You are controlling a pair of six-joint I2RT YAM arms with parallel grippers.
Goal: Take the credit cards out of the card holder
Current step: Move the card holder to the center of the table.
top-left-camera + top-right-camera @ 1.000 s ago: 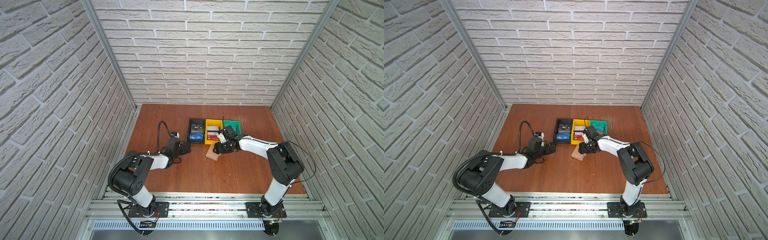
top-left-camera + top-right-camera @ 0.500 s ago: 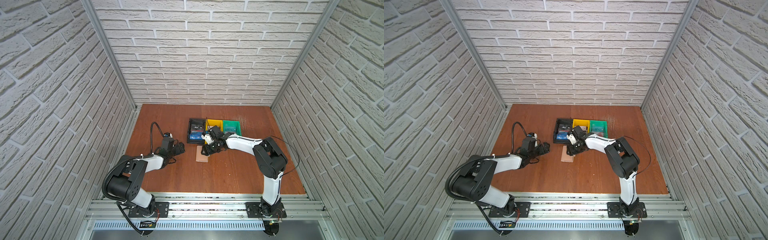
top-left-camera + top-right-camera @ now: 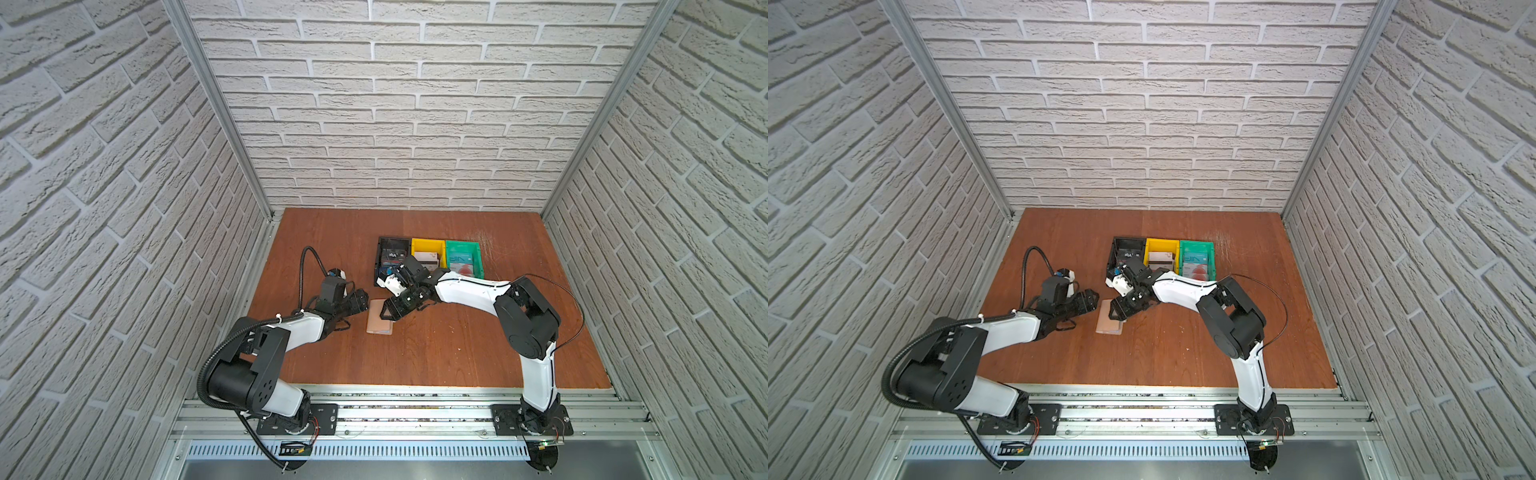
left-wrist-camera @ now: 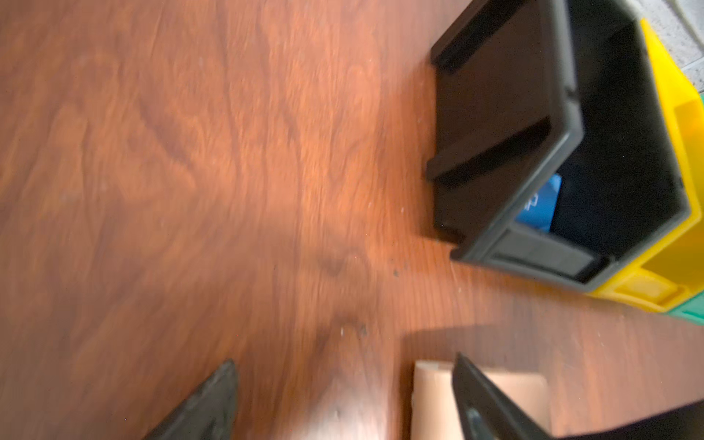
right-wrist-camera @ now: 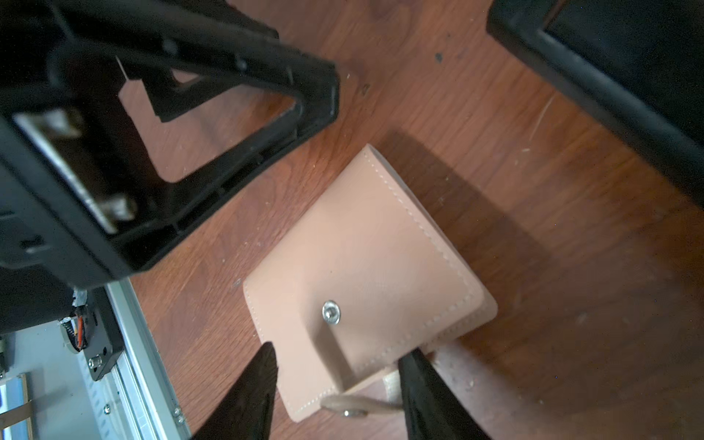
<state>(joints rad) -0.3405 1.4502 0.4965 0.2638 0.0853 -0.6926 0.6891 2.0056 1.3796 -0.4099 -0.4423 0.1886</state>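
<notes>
Two grippers flank the closed tan leather-like card holder.
I see it over the brown wooden table, on the near side of the black plastic bin, with its snap tab undone. My left gripper, fingers apart, sits just left of it. My right gripper, fingers part open, holds it by its tab edge. A blue credit card lies in the black bin and a teal credit card in the green plastic bin.

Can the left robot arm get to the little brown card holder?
Probably yes. The left gripper stands open right at the card holder, one finger over its edge, nothing between them. The right gripper grips the holder from the other side, so they might bump.
</notes>
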